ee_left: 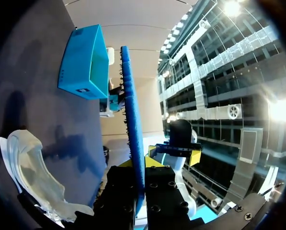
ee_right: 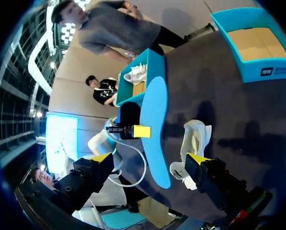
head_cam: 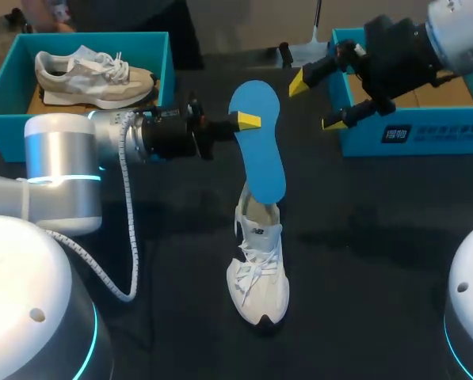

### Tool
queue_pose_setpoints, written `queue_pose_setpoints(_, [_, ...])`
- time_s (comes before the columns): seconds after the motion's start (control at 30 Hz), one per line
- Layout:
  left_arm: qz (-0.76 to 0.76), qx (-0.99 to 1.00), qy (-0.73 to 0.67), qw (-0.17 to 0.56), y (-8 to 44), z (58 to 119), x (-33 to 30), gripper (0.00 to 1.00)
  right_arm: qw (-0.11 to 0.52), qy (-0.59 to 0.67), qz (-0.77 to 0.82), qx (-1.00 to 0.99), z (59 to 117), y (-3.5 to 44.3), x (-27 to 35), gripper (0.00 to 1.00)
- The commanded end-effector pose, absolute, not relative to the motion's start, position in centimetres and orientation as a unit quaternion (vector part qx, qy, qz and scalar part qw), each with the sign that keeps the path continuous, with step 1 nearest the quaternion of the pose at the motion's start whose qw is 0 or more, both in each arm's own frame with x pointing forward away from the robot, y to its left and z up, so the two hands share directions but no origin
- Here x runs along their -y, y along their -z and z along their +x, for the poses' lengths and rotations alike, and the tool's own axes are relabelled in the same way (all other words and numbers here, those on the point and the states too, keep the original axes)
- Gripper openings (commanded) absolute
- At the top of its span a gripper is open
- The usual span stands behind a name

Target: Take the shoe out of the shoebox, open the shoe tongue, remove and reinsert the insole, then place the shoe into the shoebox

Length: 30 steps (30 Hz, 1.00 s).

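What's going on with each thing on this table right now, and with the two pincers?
left pincer: shut on the blue insole.
right pincer: open, empty, beside the right shoebox.
blue insole: out of the shoe, held flat over its heel.
white shoe: laced, standing on the table.
left shoebox: open, holds a second shoe.
right shoebox: open, empty.
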<state>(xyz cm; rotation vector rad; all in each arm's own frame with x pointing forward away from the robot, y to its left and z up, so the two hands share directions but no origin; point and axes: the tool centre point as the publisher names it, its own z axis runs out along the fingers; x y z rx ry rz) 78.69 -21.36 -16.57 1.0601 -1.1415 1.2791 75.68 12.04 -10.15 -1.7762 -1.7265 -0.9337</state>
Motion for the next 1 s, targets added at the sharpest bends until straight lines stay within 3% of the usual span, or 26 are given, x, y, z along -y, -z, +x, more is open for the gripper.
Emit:
queue_pose_setpoints(0.03, [0.446,0.478,-0.537,0.533,16.5,78.6,21.3,0.0,0.171,0.316,-0.667,0.652,76.1,10.1,-12.4,1.0])
queue_pose_setpoints(0.17, [0.446,0.478,-0.537,0.533,16.5,78.6,21.3,0.0,0.106,0.309,-0.673,0.663,76.7,10.0,-12.7,1.0])
queue_pose_setpoints(0.33, [0.446,0.478,-0.537,0.533,16.5,78.6,21.3,0.0,0.069,0.255,-0.678,0.687,77.6,9.8,-13.5,1.0])
queue_pose_setpoints(1.0, [0.446,0.478,-0.537,0.533,16.5,78.6,21.3,0.0,-0.04,0.161,-0.672,0.722,77.8,9.8,-17.8,1.0])
